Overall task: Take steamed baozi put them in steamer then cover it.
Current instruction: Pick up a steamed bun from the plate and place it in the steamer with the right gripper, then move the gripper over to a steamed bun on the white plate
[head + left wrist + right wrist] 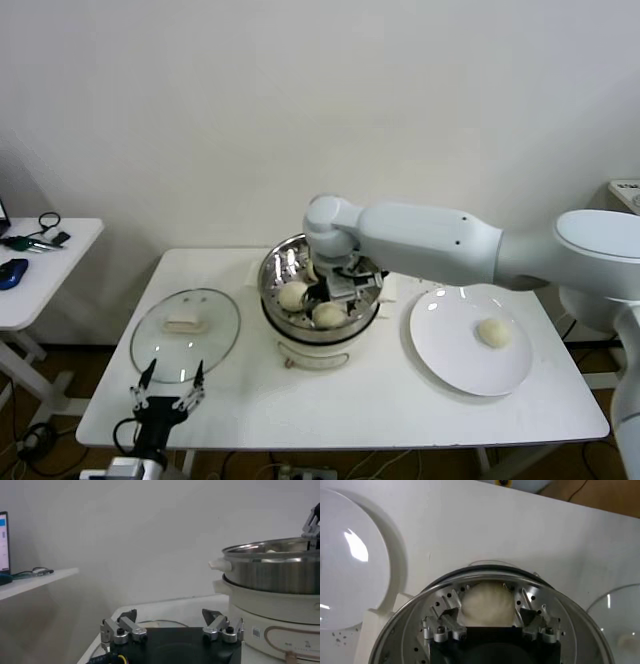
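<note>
Steel perforated steamer (276, 272), smooth baozi (486, 605) (doughy, round)

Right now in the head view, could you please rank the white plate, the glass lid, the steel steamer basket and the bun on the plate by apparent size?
1. Round white plate
2. Clear glass lid and shiny steel steamer basket, too alike to separate
3. Off-white bun

The right claw (338, 292) and its arm fill the space above the steamer (275, 275), blocking entry from the right and from above; its fingers stand apart either side of a baozi (486, 605). Bare worktop (380, 395) lies open along the near edge. The cover (186, 335) lies flat left of the steamer, with the left claw (168, 382) just before it. The plate (445, 345) is reachable from above.
</note>
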You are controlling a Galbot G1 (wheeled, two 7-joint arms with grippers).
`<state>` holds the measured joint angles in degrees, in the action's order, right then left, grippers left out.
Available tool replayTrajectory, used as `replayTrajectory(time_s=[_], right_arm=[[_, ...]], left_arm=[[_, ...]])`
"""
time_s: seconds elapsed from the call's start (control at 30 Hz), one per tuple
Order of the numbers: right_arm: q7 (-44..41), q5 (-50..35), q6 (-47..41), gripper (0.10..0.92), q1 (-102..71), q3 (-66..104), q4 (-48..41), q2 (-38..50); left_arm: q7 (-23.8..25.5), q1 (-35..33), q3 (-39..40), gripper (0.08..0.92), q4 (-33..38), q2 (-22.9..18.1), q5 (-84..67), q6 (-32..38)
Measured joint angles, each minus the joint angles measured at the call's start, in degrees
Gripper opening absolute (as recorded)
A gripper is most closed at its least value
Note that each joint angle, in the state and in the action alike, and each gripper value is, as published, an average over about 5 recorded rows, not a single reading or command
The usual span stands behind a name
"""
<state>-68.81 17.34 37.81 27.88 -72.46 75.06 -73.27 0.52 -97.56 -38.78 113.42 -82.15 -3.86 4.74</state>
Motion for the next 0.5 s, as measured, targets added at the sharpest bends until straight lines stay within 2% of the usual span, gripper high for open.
replayTrajectory(time_s=[0.5], right_arm=[[1.5, -2.7, -2.8, 0.823, 3.3, 2.7, -2.2, 3.7]], left_arm=[[0.0, -0.2, -0.2, 0.823, 0.7, 0.2, 0.0, 0.0]])
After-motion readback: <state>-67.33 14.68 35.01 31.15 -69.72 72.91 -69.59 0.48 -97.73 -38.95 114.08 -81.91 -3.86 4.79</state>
